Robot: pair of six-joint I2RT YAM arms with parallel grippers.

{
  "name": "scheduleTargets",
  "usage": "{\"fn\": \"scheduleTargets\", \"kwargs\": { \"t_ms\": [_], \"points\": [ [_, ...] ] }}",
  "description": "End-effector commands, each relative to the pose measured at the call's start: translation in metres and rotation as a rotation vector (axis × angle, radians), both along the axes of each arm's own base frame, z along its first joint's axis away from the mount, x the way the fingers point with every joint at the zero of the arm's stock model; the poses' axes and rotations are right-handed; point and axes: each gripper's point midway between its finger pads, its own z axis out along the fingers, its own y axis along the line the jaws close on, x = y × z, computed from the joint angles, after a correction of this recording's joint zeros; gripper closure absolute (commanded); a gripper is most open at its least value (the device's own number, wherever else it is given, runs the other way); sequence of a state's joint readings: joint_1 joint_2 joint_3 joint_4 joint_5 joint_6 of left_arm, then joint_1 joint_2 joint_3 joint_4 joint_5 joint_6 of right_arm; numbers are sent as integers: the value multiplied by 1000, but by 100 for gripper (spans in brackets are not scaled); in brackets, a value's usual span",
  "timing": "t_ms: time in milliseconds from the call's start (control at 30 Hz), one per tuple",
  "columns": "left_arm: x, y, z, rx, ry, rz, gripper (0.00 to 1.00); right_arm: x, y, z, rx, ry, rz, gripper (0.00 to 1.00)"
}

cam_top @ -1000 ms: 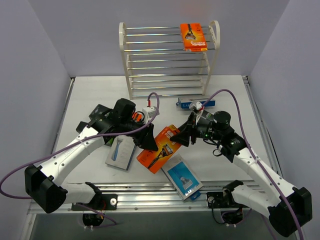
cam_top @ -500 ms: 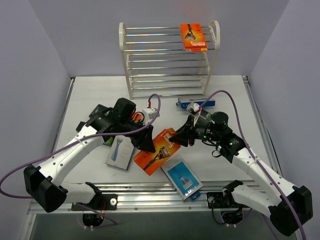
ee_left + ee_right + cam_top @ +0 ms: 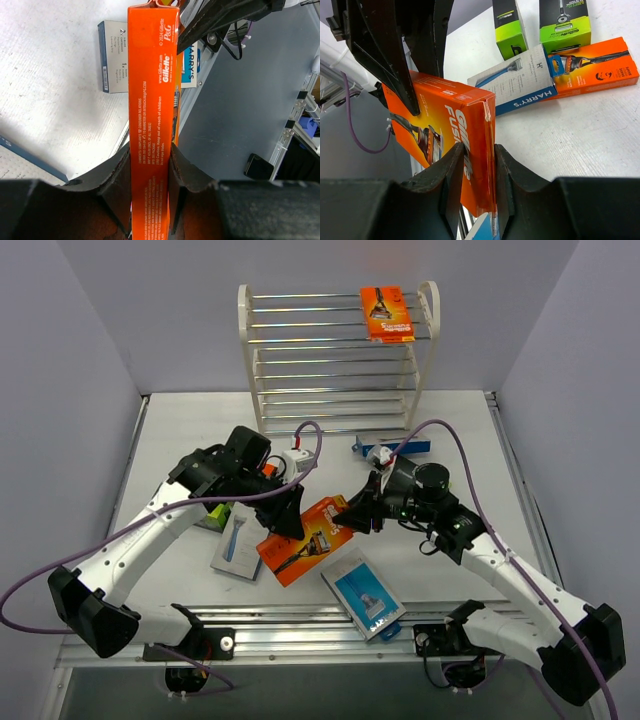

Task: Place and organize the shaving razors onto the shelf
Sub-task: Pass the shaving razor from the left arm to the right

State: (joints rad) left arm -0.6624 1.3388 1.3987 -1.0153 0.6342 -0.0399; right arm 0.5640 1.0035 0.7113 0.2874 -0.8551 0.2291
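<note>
An orange razor pack point(image 3: 305, 538) hangs above the table's middle, gripped from both ends. My left gripper point(image 3: 288, 523) is shut on its left edge; in the left wrist view the pack point(image 3: 152, 100) runs up between the pads of that gripper point(image 3: 150, 165). My right gripper point(image 3: 352, 515) is shut on the right end, and in the right wrist view its jaws point(image 3: 476, 165) pinch the pack's corner point(image 3: 445, 130). The white shelf point(image 3: 340, 360) stands at the back with another orange pack point(image 3: 386, 313) on its top tier.
On the table lie a blue-grey pack point(image 3: 365, 593) near the front, another point(image 3: 238, 543) under the left arm, and a blue one point(image 3: 390, 448) at the shelf's foot. The right wrist view shows two lime-green boxes point(image 3: 510, 27), point(image 3: 565, 22) and an orange pack point(image 3: 595, 70).
My right gripper has closed on the orange pack's end. The pack and both grippers have shifted a little to the left.
</note>
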Motion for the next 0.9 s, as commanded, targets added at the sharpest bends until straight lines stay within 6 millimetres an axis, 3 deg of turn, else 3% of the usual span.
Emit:
{"fn": "scheduleTargets", "kwargs": {
  "t_ms": [0, 200, 500, 567, 600, 667, 800, 867],
  "points": [
    [51, -10, 28, -63, -170, 92, 98, -33, 13, 17, 39, -3, 171, 97],
    [62, -12, 34, -63, -184, 111, 96, -37, 18, 12, 26, 7, 179, 100],
    [74, -1, 4, -20, -141, 195, 71, -13, 14, 4, 10, 42, 27, 100],
    [78, 1, -1, -18, -137, 216, 77, -11, 15, -2, 7, 66, 16, 100],
    [80, 3, -4, -19, -128, 227, 92, -12, 16, -2, 10, 69, 23, 100],
    [82, 2, -2, -41, -135, 221, 98, -19, 18, -1, 32, 87, 62, 100],
    [77, -1, 10, -98, -176, 179, 98, -24, 18, 2, 49, 86, 79, 82],
    [74, -1, 16, -125, -196, 159, 98, -26, 17, 4, 51, 81, 86, 65]
  ]
}}
